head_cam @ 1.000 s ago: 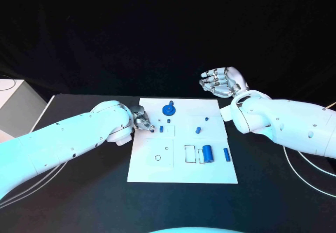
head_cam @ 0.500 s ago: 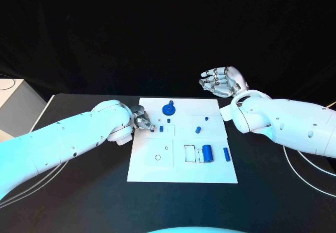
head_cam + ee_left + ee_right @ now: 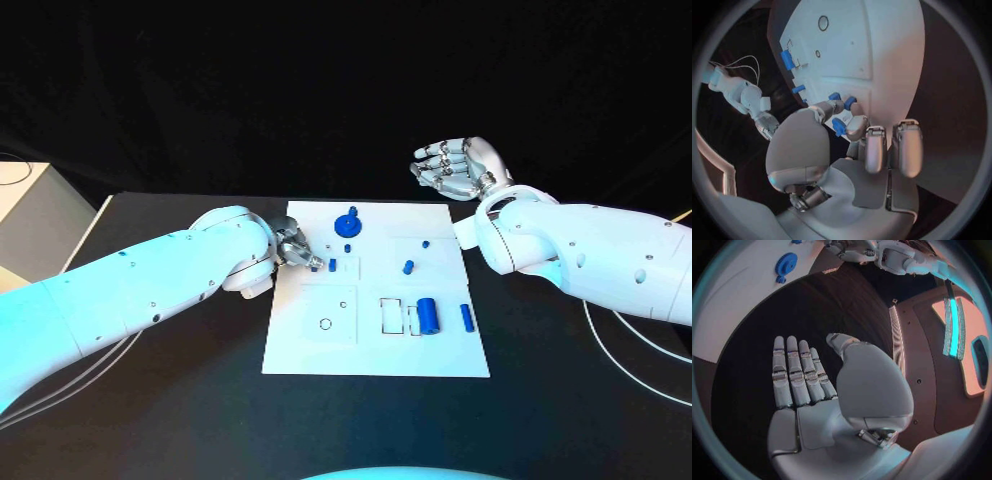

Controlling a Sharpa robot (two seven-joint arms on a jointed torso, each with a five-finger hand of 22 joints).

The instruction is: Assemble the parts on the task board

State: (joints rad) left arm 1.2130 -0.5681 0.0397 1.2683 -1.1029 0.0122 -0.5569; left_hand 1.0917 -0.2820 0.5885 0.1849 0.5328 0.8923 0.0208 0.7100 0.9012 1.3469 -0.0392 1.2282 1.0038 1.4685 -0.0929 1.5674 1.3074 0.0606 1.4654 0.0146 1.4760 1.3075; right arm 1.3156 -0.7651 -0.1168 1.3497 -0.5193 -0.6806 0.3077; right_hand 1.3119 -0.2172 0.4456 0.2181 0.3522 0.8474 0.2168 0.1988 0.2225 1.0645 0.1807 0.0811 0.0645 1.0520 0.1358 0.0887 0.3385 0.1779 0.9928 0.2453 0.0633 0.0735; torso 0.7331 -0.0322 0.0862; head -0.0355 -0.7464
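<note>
The white task board (image 3: 375,345) lies flat in the middle of the black table (image 3: 173,400), its long sides running away from the robot; the left hand (image 3: 293,247) sits at the board's left edge near the far end, and in the left wrist view its thumb and a finger pinch a small blue part (image 3: 839,126), so this hand grips a piece; that part's exact shape and long axis cannot be told, since the fingertips (image 3: 856,124) cover much of it.

Just right of the left hand a small blue peg (image 3: 332,265) rests on the board, its long axis pointing along the board's length; at the far end lies a blue gear (image 3: 348,224) with a small blue part beside its rim, and the right wrist view shows the same gear (image 3: 786,264) as a toothed disc; a tiny blue piece (image 3: 427,243) lies near the far right edge, and a short blue pin (image 3: 408,267) sits tilted between the middle and the right side.

Nearer the robot a blue cylinder (image 3: 426,313) lies on its side, long axis along the board's length, just beside a white rectangular outline (image 3: 391,316); a slimmer blue rod (image 3: 466,317) lies parallel to it near the right edge; a small ring outline (image 3: 326,324) marks the left half.

The right hand (image 3: 456,168) is held up beyond the board's far right corner, well apart from it; the right wrist view shows its fingers (image 3: 795,372) straight and side by side with the thumb apart, holding nothing.
</note>
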